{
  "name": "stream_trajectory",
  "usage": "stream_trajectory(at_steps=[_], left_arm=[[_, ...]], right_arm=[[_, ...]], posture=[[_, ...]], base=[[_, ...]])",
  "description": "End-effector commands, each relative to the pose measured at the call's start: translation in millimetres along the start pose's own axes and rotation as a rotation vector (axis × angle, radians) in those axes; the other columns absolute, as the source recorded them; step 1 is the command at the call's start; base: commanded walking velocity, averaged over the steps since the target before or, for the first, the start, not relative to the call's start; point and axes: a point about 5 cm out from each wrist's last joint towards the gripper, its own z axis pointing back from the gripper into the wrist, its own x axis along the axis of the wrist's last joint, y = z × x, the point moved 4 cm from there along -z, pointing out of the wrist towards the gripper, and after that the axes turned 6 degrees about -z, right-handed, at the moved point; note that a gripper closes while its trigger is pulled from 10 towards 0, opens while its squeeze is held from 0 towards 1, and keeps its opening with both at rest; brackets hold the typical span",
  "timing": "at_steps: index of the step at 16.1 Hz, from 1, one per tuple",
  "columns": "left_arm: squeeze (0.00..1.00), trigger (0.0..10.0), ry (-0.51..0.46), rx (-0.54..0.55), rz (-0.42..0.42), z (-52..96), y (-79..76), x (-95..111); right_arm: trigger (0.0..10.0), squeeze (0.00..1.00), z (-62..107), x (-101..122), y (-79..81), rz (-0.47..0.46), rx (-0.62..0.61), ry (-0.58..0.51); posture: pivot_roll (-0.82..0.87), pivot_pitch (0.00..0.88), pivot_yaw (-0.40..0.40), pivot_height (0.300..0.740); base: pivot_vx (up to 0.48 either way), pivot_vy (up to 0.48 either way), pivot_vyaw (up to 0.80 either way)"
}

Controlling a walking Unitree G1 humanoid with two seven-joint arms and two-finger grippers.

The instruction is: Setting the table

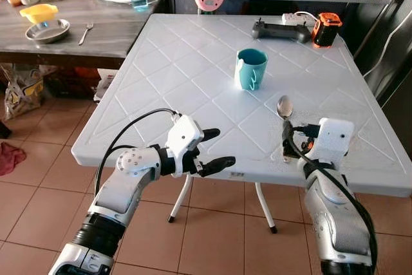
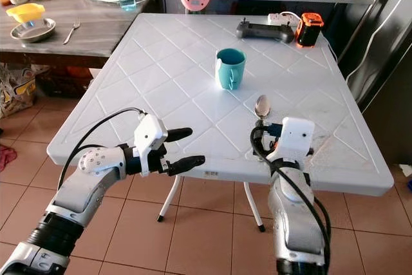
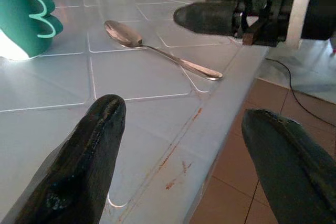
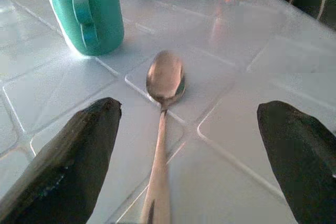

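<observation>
Both-sides-wide right gripper (image 4: 194,145) astride spoon (image 4: 164,85)

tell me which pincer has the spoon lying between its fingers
The right pincer: its open fingers straddle the spoon on the white table. The left pincer hangs off the table's edge.

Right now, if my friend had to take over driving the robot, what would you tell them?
Right gripper: open, at the table's near edge, fingers either side of the spoon handle, not gripping.
Left gripper: open, empty, just off the near edge of the white table.
Spoon lies flat, bowl pointing toward the teal mug, which stands upright mid-table.
Done: mug and spoon are on the table.
Left: probably withdraw; bring anything else needed.
</observation>
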Motion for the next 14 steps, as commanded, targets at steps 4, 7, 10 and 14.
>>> stream_trajectory(at_steps=[4,7,10,14], left_arm=[[0.0,10.0,0.005,-0.01,-0.019,0.1,-2.4,1.1],[0.0,10.0,0.009,-0.015,-0.018,0.7,-3.8,0.5],[0.0,10.0,0.014,-0.016,-0.015,1.8,-4.3,0.0],[0.0,10.0,0.015,-0.027,-0.014,3.6,-7.5,0.2]], right_arm=[[10.0,0.0,-16.5,0.7,-7.3,-0.037,-0.014,0.023],[10.0,0.0,-28.0,-1.6,-3.7,-0.045,-0.001,0.05],[10.0,0.0,-40.0,-3.7,6.2,-0.055,0.031,0.085],[10.0,0.0,-51.4,-11.3,16.6,-0.039,0.025,0.141]], posture=[[0.07,0.108,0.034,0.74],[0.08,0.115,0.034,0.74],[0.09,0.121,0.034,0.74],[0.09,0.127,0.032,0.74]], base=[[0.0,0.0,0.0],[0.0,0.0,0.0],[0.0,0.0,0.0],[0.0,0.0,0.0]])
